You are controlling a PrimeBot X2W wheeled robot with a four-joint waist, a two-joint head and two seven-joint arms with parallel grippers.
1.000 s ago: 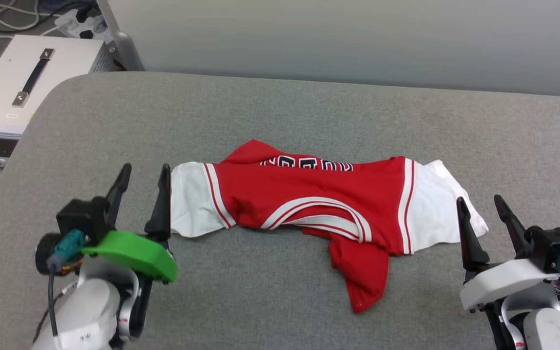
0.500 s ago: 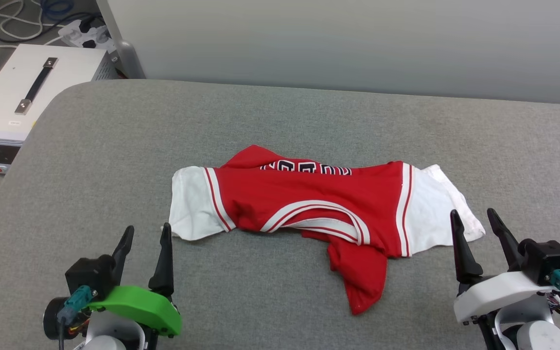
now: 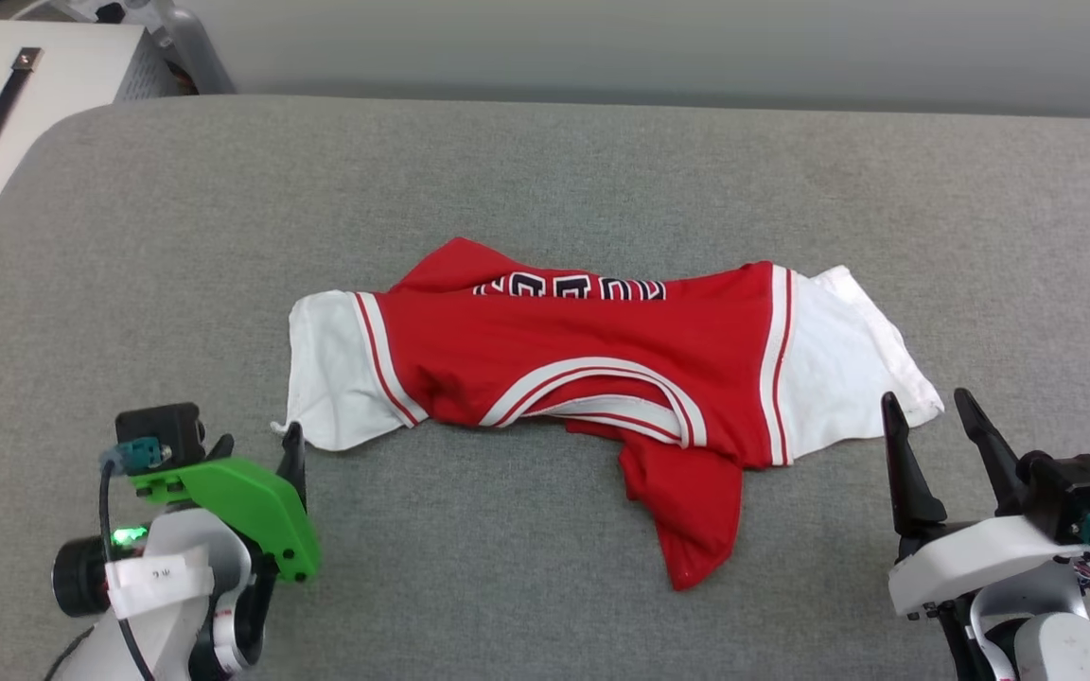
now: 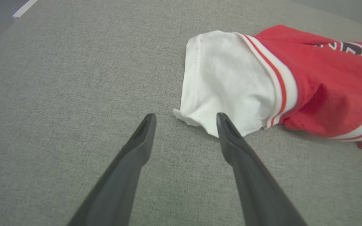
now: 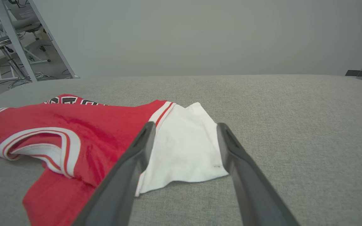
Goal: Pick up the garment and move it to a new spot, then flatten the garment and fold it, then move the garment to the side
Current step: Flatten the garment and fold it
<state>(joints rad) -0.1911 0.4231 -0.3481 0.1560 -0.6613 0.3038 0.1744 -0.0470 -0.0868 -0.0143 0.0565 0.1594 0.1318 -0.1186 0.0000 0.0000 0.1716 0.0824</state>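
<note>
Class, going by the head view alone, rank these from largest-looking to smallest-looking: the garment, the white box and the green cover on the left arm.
1. garment
2. white box, though the frame cuts it off
3. green cover; it sits nearest the camera, so its true size is unsure

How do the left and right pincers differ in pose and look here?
The left pincer tilts steeply down at the table; the right pincer lies flatter, looking across it. The left pincer's cover is green, the right pincer's white. Both are open and empty, each near one white-sleeved end of the garment.
</note>
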